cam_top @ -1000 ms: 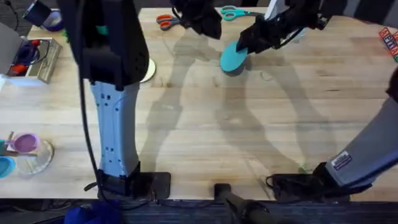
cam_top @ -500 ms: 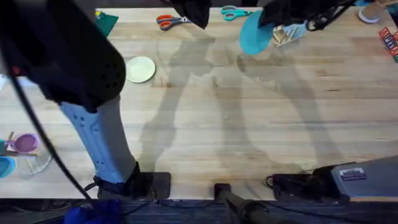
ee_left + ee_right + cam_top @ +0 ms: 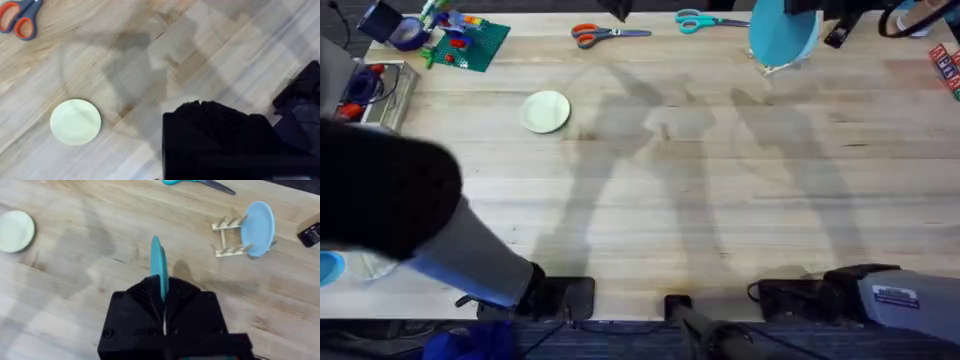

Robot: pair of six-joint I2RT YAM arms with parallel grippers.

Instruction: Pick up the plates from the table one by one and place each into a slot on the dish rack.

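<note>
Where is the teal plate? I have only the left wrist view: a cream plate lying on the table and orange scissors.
Observer: The right gripper holds the teal plate on edge, in the air.
Operator: Is the dish rack empty?
Observer: No. In the right wrist view a light blue plate stands upright at one end of the dish rack.
</note>
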